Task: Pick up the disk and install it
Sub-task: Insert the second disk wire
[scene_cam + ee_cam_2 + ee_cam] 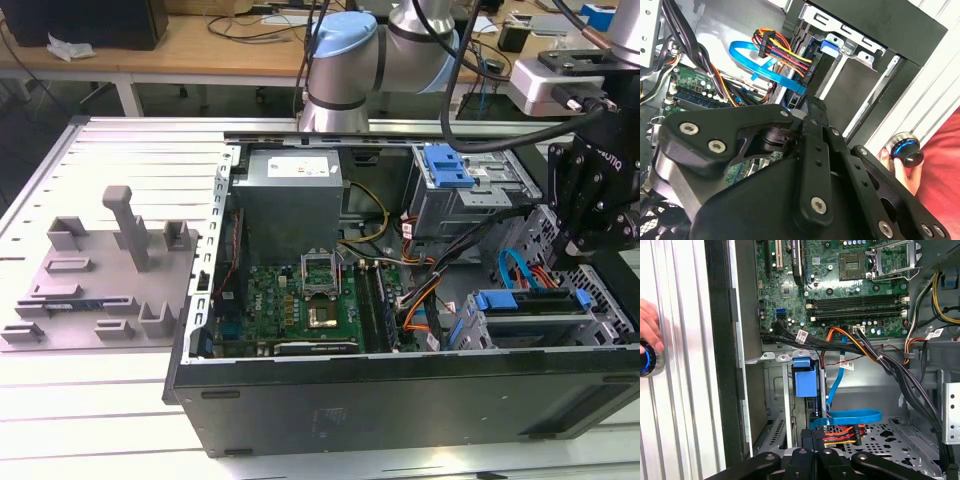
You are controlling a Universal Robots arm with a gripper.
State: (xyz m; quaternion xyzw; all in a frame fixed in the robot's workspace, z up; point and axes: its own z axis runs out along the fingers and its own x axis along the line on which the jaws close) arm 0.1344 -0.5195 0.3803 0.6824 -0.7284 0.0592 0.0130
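Disk sits on edge in the drive bay at the lower right of the exterior view, inside the open computer case, its blue bracket facing up. In the first wrist view the same blue bracket shows wedged between the bay's grey metal walls, with a blue flat cable and a red, yellow and black wire bundle just beside it.

The gripper hangs at the right edge of the exterior view, above and slightly behind the disk and apart from it. In both wrist views its black fingers lie pressed together with nothing between them, the tips close to the wire bundle.

The motherboard fills the case floor in the middle of the exterior view, below the grey power supply box. A person's hand rests on a round knob outside the case.
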